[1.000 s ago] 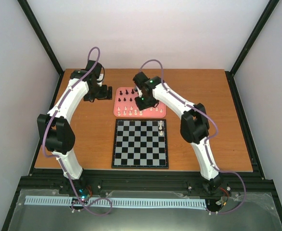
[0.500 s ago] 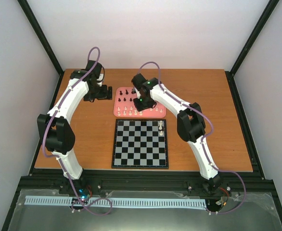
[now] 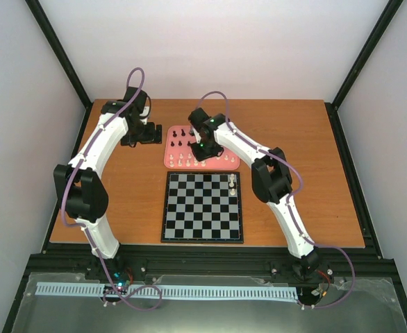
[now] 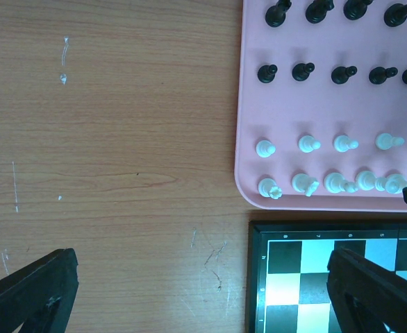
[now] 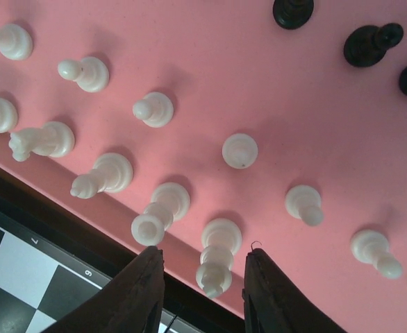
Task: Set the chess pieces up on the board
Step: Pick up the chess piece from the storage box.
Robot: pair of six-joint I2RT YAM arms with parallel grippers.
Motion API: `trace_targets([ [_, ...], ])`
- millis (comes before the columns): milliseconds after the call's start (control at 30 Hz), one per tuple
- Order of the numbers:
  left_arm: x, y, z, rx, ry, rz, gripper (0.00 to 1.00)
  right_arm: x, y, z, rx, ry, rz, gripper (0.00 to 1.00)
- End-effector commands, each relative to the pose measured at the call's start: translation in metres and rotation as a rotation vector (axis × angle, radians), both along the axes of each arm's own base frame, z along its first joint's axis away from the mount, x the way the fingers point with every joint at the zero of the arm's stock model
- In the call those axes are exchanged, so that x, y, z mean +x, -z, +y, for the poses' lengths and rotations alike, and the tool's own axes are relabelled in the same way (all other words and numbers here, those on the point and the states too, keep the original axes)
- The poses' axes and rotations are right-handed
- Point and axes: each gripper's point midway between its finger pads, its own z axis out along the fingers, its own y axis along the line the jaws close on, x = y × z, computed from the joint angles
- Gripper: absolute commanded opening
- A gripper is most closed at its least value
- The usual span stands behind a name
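Where the board (image 5: 16,267) is marked 9, right gripper (image 5: 203,253), shifted left, loosely straddles a white chessman (image 5: 219,258); left gripper (image 4: 200,260) gapes empty.

In the right wrist view the right hand (image 5: 205,260) shows only two finger ends, the rest lost below the frame. The board (image 5: 23,270) is just a corner, and chess pieces (image 5: 239,150) at the top, left and right edges are clipped. The left wrist view cuts the pink tray (image 4: 252,125) off at top and right, and the board at the bottom. From above, the pieces are too small to tell kinds, and the right arm (image 3: 242,144) hides part of the tray.
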Motion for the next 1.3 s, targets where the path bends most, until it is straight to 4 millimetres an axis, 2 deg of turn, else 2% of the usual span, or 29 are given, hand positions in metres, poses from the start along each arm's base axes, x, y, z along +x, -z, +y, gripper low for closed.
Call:
trace_targets([
  [0,0.005,-0.009,-0.001,-0.009,-0.004,-0.024,1.0,0.006,-0.001,0.007,0.019,-0.009,-0.013,0.37],
  [667,0.006,-0.008,-0.002,-0.01,-0.003,-0.019,1.0,0.009,0.015,-0.002,-0.006,0.007,0.014,0.34],
  [1100,0.007,-0.005,-0.003,-0.011,-0.004,-0.014,1.0,0.008,0.009,-0.003,-0.001,0.002,0.012,0.13],
  [1267,0.006,-0.005,-0.002,-0.01,-0.005,-0.014,1.0,0.009,-0.008,-0.006,0.0,0.002,-0.017,0.1],
])
